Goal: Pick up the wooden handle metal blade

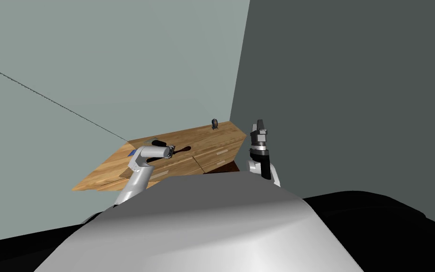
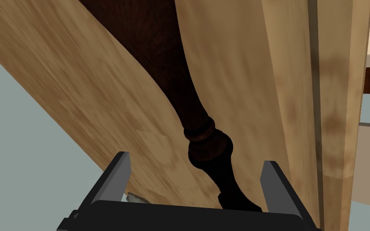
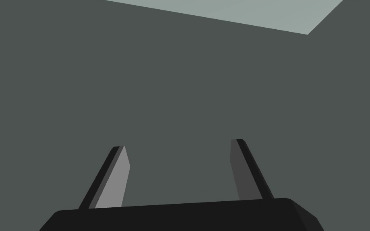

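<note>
A dark turned wooden handle (image 2: pixel 204 136) lies on a light wooden top (image 2: pixel 100 104). Its narrow end runs down under my left gripper's body, so the blade end is hidden. My left gripper (image 2: pixel 197 158) is open and straddles the handle, whose bulb sits nearer one finger; the fingertips (image 2: pixel 124 160) are not pressing it. In the head view the left gripper (image 1: pixel 171 151) hovers low over the wooden cabinet top (image 1: pixel 212 139), with the dark handle (image 1: pixel 183 149) poking out beside it. My right gripper (image 1: pixel 260 125) is raised to the right of the cabinet, open (image 3: pixel 178 144) and holding nothing.
A small dark round object (image 1: pixel 214 123) stands at the cabinet's far back corner. A small blue item (image 1: pixel 130 154) lies by my left forearm. Drawer fronts with pale pulls (image 1: pixel 221 152) face me. Walls close in behind and to the right.
</note>
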Tool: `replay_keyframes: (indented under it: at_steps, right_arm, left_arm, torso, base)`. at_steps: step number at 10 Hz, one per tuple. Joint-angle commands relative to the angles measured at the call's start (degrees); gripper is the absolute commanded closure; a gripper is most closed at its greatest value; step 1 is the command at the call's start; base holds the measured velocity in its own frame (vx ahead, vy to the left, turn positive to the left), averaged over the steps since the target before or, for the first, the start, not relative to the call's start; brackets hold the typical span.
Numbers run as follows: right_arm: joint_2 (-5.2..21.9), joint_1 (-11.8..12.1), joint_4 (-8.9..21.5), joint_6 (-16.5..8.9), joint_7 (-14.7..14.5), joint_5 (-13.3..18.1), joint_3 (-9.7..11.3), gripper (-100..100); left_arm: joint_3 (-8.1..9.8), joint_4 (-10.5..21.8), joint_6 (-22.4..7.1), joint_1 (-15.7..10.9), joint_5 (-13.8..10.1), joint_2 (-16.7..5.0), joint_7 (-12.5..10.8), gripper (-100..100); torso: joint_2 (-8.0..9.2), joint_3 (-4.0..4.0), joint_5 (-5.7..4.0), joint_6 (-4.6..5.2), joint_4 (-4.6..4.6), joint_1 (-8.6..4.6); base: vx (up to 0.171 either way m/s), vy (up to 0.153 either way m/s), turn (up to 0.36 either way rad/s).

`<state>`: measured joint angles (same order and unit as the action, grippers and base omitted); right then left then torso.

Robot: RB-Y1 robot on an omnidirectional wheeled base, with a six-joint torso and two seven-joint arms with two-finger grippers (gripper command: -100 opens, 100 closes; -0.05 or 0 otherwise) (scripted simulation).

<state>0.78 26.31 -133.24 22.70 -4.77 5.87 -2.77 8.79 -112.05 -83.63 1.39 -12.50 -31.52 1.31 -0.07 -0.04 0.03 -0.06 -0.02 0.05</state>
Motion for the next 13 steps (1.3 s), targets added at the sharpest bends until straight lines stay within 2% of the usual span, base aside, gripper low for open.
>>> replay_keyframes:
  at_steps: [1, 2, 3, 7, 8, 9, 11, 12, 13]
  right_arm:
    - [0.0, 0.0, 0.0, 0.0, 0.0, 0.0, 0.0, 0]
    - [0.0, 0.0, 0.0, 0.0, 0.0, 0.0, 0.0, 0]
    - [0.0, 0.0, 0.0, 0.0, 0.0, 0.0, 0.0, 0]
    - [0.0, 0.0, 0.0, 0.0, 0.0, 0.0, 0.0, 0]
    - [0.0, 0.0, 0.0, 0.0, 0.0, 0.0, 0.0, 0]
    - [0.0, 0.0, 0.0, 0.0, 0.0, 0.0, 0.0, 0]
    - [0.0, 0.0, 0.0, 0.0, 0.0, 0.0, 0.0, 0]
    - [0.0, 0.0, 0.0, 0.0, 0.0, 0.0, 0.0, 0]
    - [0.0, 0.0, 0.0, 0.0, 0.0, 0.0, 0.0, 0]
  left_arm:
    - [-0.13, 1.5, 1.6, 0.0, 0.3, 0.2, 0.2, -100]
    - [-0.14, 0.9, 0.8, -0.1, 0.2, 0.2, 0.1, -100]
    - [-0.15, 1.0, 1.0, -0.1, 0.3, 0.2, 0.1, 100]
    - [-0.14, 1.0, 1.0, -0.1, 0.3, 0.2, 0.0, 100]
    - [-0.15, 1.0, 1.0, -0.1, 0.3, 0.2, 0.1, 0]
    - [0.20, -0.8, -0.6, 0.2, -0.3, -0.2, 0.0, 100]
    - [0.46, -2.6, -2.3, 0.3, -0.7, -0.5, -0.2, 100]
    - [0.40, -2.0, -1.6, 0.3, -0.6, -0.4, -0.1, 100]
    - [0.42, -2.1, -1.8, 0.3, -0.6, -0.4, -0.1, 0]
  torso:
    - [0.00, 0.00, 0.00, 0.00, 0.00, 0.00]
    - [0.00, 0.00, 0.00, 0.00, 0.00, -0.01]
    - [0.02, 0.01, -0.01, 0.00, 0.01, -0.04]
    - [0.03, 0.01, -0.03, 0.01, 0.00, -0.08]
    - [0.03, 0.02, -0.04, 0.00, 0.01, -0.08]
    - [0.04, 0.03, -0.04, 0.00, 0.01, -0.08]
    - [0.12, 0.08, -0.08, -0.02, 0.04, -0.18]
    - [0.14, 0.09, -0.09, -0.01, 0.05, -0.20]
    - [0.11, 0.08, -0.08, 0.00, 0.05, -0.16]
  base:
    - [0.010, 0.012, -0.011]
    - [0.005, 0.005, -0.003]
    - [0.000, 0.000, 0.000]
    - [0.000, 0.000, 0.000]
    - [0.000, 0.000, 0.000]
    - [-0.006, -0.011, 0.024]
    - [-0.012, -0.017, 0.021]
    - [-0.006, -0.007, 0.003]
    - [0.000, 0.000, 0.000]
